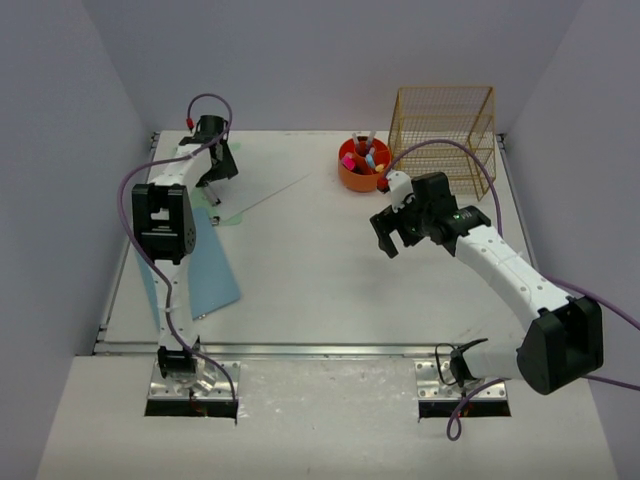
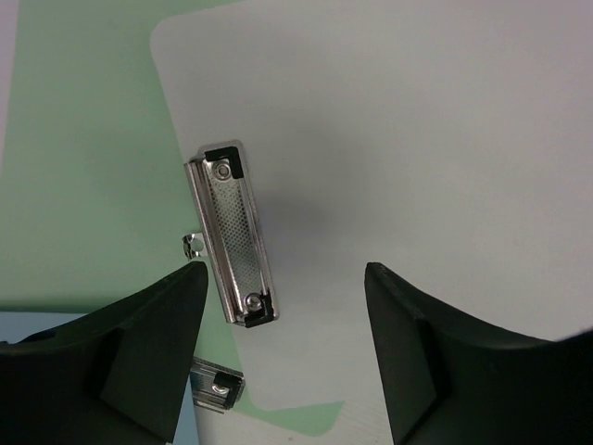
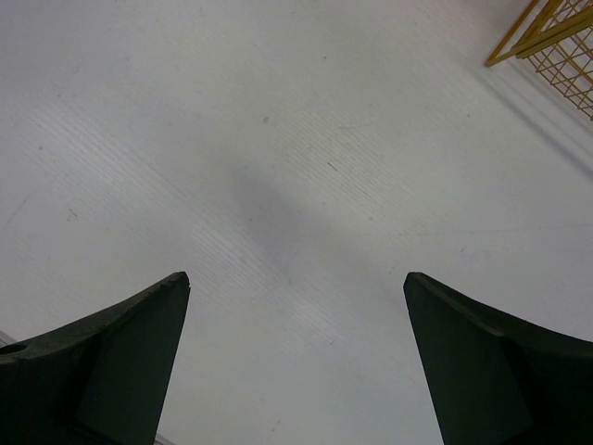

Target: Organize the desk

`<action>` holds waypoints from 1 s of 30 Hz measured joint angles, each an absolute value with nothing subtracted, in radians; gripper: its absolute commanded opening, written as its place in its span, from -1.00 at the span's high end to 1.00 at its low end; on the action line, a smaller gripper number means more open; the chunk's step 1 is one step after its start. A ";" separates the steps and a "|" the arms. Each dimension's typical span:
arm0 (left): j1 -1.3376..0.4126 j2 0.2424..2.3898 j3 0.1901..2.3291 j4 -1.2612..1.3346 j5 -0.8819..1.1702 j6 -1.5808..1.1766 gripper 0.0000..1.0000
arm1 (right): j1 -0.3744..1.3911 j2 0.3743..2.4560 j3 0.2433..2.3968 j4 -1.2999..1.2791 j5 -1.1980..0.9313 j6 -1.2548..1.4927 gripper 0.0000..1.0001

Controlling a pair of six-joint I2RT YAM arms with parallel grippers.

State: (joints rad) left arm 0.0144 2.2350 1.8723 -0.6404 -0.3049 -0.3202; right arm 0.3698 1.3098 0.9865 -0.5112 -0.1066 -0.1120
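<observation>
Straddles the metal clip (image 2: 230, 232), length square to the closing line, with left gripper (image 2: 285, 271) spread and empty.

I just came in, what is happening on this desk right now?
Two robot arms are set to organize the desk. The left end effector is open above the metal clip of a white clipboard, which lies on a green sheet near the far left corner; it grips nothing. The right end effector is open too, over bare desk. An orange bowl of small colourful items sits beside the gold wire rack.
</observation>
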 measured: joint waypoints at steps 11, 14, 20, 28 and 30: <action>0.035 2.296 1.888 -0.724 -0.350 -0.441 -0.22 | 0.370 1.311 0.971 -0.502 -0.104 -0.112 -0.97; 0.052 2.296 1.861 -0.725 -0.337 -0.457 -0.22 | 0.370 1.313 0.972 -0.502 -0.104 -0.112 -0.97; 0.085 2.302 1.850 -0.716 -0.294 -0.481 0.06 | 0.370 1.322 0.972 -0.502 -0.103 -0.112 -0.97; 0.092 2.324 1.875 -0.684 -0.241 -0.497 0.47 | 0.370 1.322 0.972 -0.502 -0.091 -0.112 -0.97; 0.092 2.326 1.880 -0.686 -0.237 -0.495 0.60 | 0.370 1.322 0.972 -0.502 -0.089 -0.112 -0.97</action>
State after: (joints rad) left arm 0.0922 2.3261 1.8800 -0.6857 -0.2369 -0.4953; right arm 0.3698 1.3224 0.9718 -0.5022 -0.0891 -0.1123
